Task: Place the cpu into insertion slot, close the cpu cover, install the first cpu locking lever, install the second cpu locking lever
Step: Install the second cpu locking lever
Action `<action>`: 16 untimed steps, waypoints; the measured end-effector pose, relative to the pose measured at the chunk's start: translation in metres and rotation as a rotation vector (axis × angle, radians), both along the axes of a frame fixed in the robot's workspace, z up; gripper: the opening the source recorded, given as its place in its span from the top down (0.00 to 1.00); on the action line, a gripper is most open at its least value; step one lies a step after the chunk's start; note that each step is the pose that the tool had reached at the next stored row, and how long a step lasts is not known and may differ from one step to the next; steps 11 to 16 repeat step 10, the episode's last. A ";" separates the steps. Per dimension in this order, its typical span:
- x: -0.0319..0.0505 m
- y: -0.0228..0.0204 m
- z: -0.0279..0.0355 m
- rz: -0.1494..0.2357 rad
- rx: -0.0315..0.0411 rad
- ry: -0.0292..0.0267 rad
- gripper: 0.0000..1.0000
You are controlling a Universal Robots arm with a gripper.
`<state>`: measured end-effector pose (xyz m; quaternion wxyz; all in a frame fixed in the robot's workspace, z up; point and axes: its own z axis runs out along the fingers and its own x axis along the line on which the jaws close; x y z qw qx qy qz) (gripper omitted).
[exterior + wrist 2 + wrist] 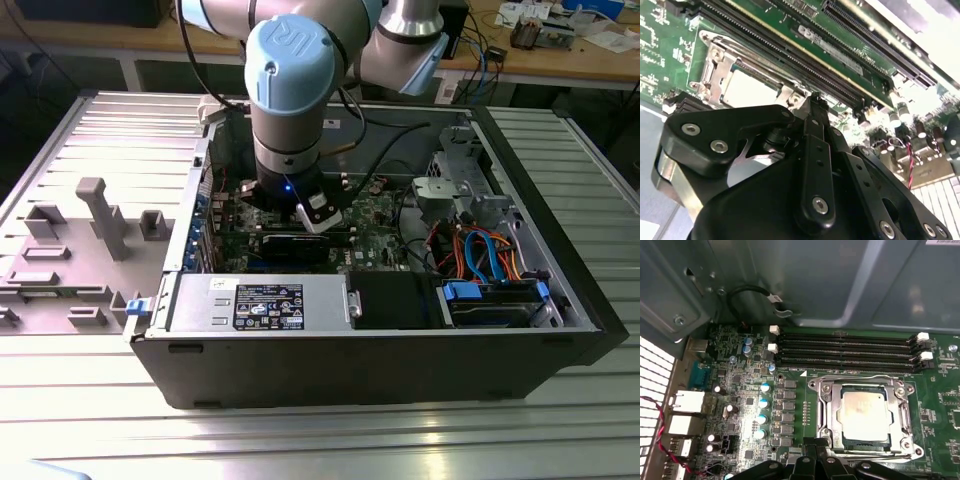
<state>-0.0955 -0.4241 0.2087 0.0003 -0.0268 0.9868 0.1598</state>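
The cpu [862,412] lies flat in the insertion slot [821,385] on the green board, its silvery top showing. The cpu cover [832,412], a thin metal frame, lies down around the chip's edges. My gripper [817,449] is shut, its black fingertips close together just off one edge of the socket, with nothing seen between them. In the second wrist view the gripper [816,100] points at the board beside the cpu [747,89]. In the exterior view the gripper [318,215] is down inside the open computer case [380,365].
Several long black memory slots [845,352] run beside the socket. Capacitors [762,402] and rear ports [687,402] stand on its other side. A black card [295,243], power supply [260,303], drive bay and orange and blue cables [480,250] crowd the case. A grey fixture tray [90,240] sits at the exterior view's left.
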 end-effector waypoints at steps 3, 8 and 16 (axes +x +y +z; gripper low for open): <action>0.0000 0.0000 0.0057 0.000 -0.0001 0.0000 0.89; 0.0000 0.0000 0.0073 0.000 0.0000 0.0000 0.89; 0.0000 0.0000 0.0073 0.000 0.0000 0.0000 0.89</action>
